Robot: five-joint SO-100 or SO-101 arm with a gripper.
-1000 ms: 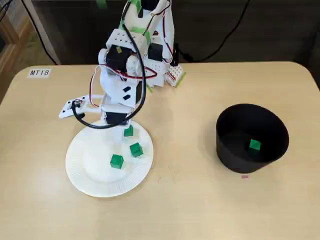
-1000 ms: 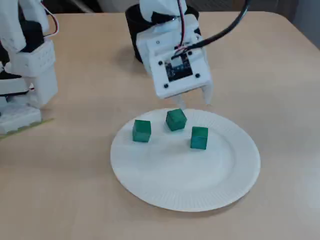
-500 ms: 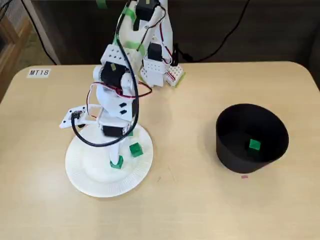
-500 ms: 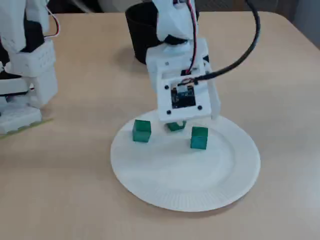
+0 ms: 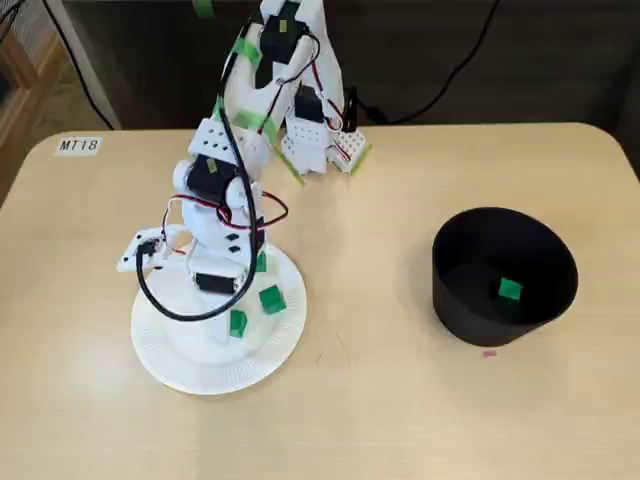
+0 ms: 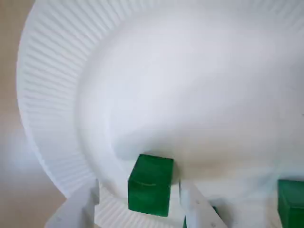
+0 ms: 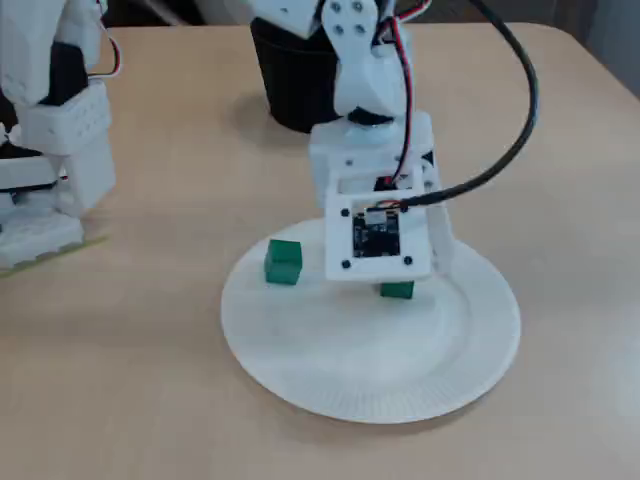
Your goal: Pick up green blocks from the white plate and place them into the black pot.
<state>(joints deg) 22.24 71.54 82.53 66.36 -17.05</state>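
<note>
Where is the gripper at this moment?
The gripper is low over the white plate, left in a fixed view, its fingers either side of one green block.

The arm (image 5: 225,190) is white printed plastic, with black servo blocks set into its joints. Strips of green tape (image 5: 262,122) are stuck on the upper links and beside the base (image 5: 322,140), whose flat part is peppered with small holes. Thin red and white wires (image 5: 245,205) trail along the links. A thick black cable (image 7: 520,110) curves round to a square white mount carrying a small black circuit board (image 7: 377,232), with a dark screw at each corner. The gripper (image 6: 139,185) has plain white fingers (image 6: 76,211).
</note>
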